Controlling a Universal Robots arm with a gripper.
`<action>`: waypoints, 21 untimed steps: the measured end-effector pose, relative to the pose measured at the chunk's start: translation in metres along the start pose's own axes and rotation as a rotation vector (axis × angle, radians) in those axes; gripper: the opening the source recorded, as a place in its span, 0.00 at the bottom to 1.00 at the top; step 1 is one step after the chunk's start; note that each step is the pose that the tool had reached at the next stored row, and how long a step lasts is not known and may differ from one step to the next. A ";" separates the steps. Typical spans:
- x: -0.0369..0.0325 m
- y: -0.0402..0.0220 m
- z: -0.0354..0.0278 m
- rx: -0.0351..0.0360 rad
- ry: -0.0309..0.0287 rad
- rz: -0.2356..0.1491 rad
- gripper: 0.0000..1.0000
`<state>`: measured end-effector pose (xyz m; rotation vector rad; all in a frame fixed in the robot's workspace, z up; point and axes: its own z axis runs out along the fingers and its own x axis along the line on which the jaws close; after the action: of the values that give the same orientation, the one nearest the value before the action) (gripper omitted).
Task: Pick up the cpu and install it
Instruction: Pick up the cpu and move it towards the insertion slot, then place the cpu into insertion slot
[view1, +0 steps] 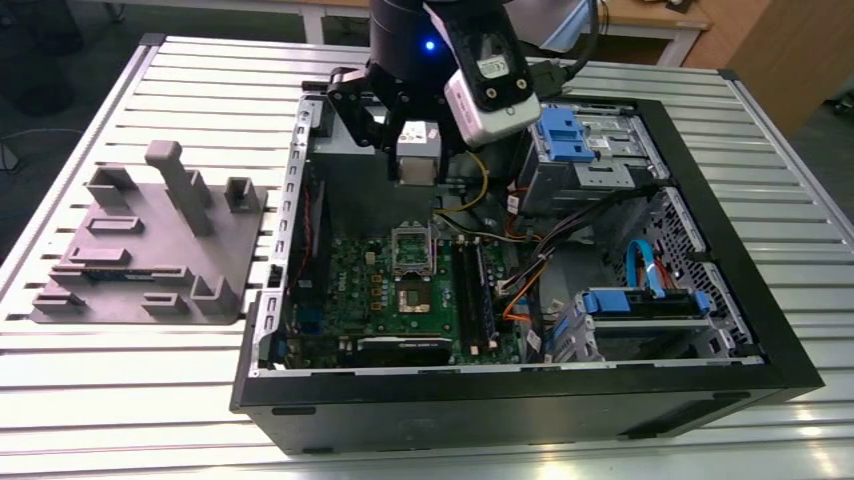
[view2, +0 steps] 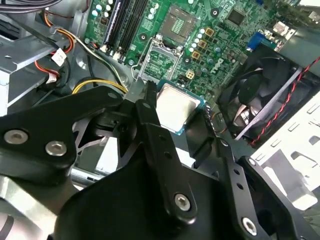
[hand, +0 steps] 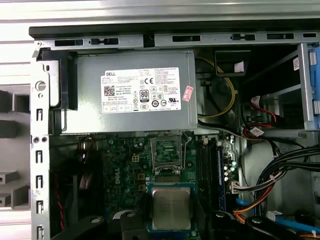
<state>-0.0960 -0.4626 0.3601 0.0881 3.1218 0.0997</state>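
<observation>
The cpu, a small square chip with a silvery top and a blue-green rim, sits between my black fingers. My gripper is shut on it and hangs above the back of the open computer case, over the far end of the dark green motherboard. The cpu shows level in the first wrist view, just short of the open socket. That socket has its metal frame lifted. The socket lies beyond the chip in the second wrist view.
A grey power supply with a white label fills the case's rear. Memory slots, coloured cables and blue drive bays flank the socket. A fan sits beside the board. A grey parts fixture stands at the exterior view's left.
</observation>
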 end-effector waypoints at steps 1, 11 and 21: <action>0.0000 0.0000 0.0000 0.0000 0.0000 0.000 0.47; -0.0001 0.0000 0.0003 0.0005 0.0000 0.000 0.47; -0.0005 -0.0031 0.0050 0.0006 -0.0001 0.000 0.47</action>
<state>-0.0956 -0.4655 0.3549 0.0880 3.1218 0.0989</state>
